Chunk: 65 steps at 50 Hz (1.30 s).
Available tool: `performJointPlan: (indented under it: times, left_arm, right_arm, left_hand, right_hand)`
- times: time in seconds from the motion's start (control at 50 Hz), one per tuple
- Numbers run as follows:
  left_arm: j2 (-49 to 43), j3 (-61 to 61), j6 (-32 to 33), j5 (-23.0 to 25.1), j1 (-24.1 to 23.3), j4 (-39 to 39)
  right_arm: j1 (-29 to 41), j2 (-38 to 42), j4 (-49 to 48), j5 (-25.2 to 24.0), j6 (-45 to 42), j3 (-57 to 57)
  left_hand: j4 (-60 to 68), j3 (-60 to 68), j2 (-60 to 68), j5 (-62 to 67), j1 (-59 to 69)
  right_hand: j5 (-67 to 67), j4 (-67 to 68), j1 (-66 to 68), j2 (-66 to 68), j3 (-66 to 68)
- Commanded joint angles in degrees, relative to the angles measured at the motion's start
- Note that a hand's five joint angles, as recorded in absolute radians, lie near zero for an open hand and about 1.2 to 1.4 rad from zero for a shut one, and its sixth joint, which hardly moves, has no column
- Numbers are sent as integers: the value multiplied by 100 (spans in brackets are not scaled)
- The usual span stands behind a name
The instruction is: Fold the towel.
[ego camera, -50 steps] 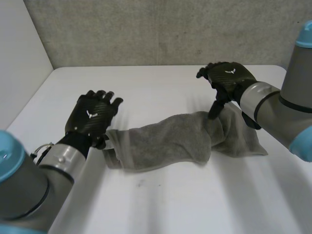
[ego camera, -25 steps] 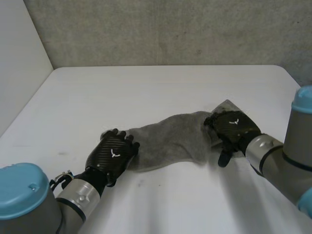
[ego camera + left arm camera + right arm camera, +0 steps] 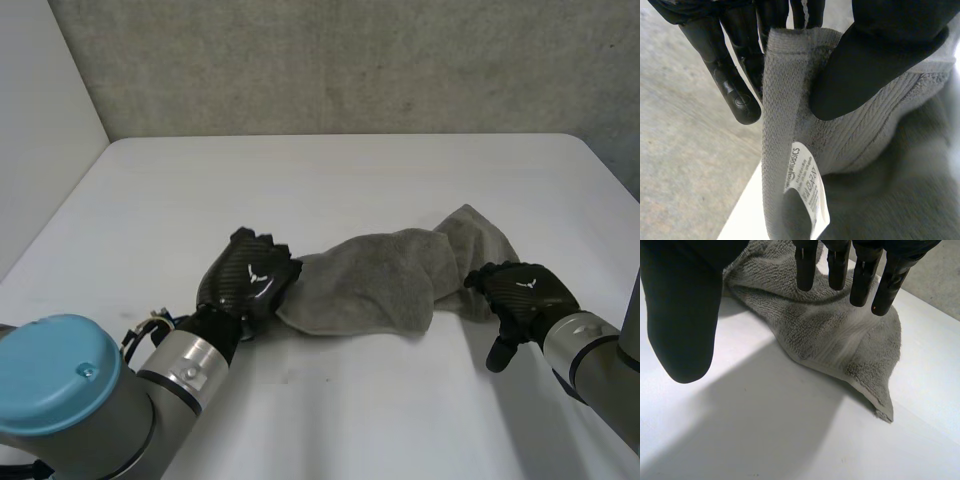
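Towel (image 3: 385, 280) lies bunched on the table (image 3: 300, 180), one end pinched in the left hand (image 3: 250, 280), the right hand (image 3: 520, 292) straight-fingered and empty beside the other, so pulling now could drag it askew.

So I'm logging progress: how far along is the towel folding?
Nothing looks folded: the towel lies bunched on the table. In hand: the left hand pinches its hemmed end by the label; the right hand is open over the other end. Left, probably: grip there, spread it flat, fold.
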Motion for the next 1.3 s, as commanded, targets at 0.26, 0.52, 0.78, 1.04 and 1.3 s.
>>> performJointPlan:
  times: [0.26,0.52,0.78,1.04,1.3]
  left_arm:
    - [290,530,-1280,-241,541,-279]
    - [219,575,-1289,-267,787,-279]
    - [210,566,-1289,-267,787,-279]
    - [413,583,-1271,-259,1015,-675]
    - [-7,1197,-1262,-250,1191,-2642]
  right_arm:
    - [-5,1111,-760,-33,-612,-719]
    - [65,1770,-751,-15,-542,-1562]
    - [4,1797,-751,29,-551,-2001]
    - [-664,67,1125,-76,-1427,-2651]
    - [-603,345,3318,-16,-3414,-2916]
  left_hand:
    - [1058,1069,1057,1162,1327]
    - [1058,1069,1057,1162,1327]
    - [1058,1069,1057,1162,1327]
    - [1058,1069,1057,1162,1327]
    - [1058,1069,1057,1162,1327]
  right_hand:
    - [2196,2185,2322,2216,2277]
    - [3371,3360,3497,3390,3451]
    - [6681,6671,6807,6701,6762]
    - [6681,6671,6807,6701,6762]
    - [6681,6671,6807,6701,6762]
